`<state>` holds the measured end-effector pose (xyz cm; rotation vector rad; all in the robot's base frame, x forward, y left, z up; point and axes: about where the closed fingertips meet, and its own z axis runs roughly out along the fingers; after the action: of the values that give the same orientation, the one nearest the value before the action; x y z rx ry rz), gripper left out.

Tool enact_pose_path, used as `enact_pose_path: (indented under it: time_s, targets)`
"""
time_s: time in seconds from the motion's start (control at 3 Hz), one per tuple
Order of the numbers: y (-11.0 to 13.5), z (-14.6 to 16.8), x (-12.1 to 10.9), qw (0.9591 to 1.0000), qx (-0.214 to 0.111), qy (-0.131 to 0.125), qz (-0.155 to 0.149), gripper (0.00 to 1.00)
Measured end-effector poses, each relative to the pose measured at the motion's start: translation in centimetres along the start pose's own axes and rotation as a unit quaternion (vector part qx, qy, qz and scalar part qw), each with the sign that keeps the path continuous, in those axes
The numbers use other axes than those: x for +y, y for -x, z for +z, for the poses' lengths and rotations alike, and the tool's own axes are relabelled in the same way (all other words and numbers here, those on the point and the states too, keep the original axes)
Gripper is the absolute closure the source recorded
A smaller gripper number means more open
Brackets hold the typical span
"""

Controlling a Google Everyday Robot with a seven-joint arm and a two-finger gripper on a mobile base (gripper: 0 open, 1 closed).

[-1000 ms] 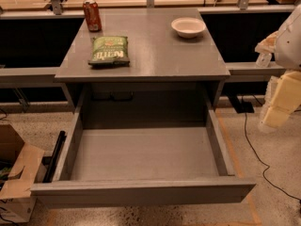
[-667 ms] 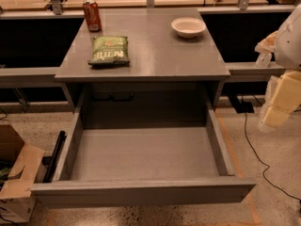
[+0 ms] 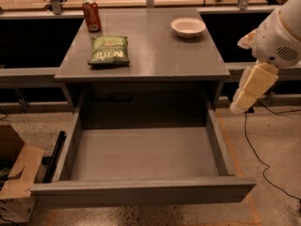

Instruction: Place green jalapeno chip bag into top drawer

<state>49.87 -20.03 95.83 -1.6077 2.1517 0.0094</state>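
Change: the arm had moved toward the table. All items stood as they had a second earlier, so the pick was judged not yet begun.
Gripper (image 3: 247, 95): hung off the right of the tabletop (image 3: 160, 60), holding nothing; open.
Green jalapeno chip bag (image 3: 109, 51): lay flat on the left of the tabletop, near the red soda can (image 3: 91, 15). Lettering faced the camera upright; long axis seemingly front-to-back.
Top drawer (image 3: 141, 192): pulled open below.

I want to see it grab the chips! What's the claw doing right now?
Claw: right of the table, apart from the green jalapeno chip bag; open.
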Motion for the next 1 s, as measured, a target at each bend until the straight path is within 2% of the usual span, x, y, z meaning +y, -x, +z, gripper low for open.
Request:
enact_pose_path:
  time_s: [0.33, 1.0]
  targets:
    - [1.2, 2.4, -4.7, 0.998, -0.045, -0.021, 0.038, 0.0]
    - [2.1, 3.5, -5.8, 0.997, -0.057, -0.033, 0.041, 0.0]
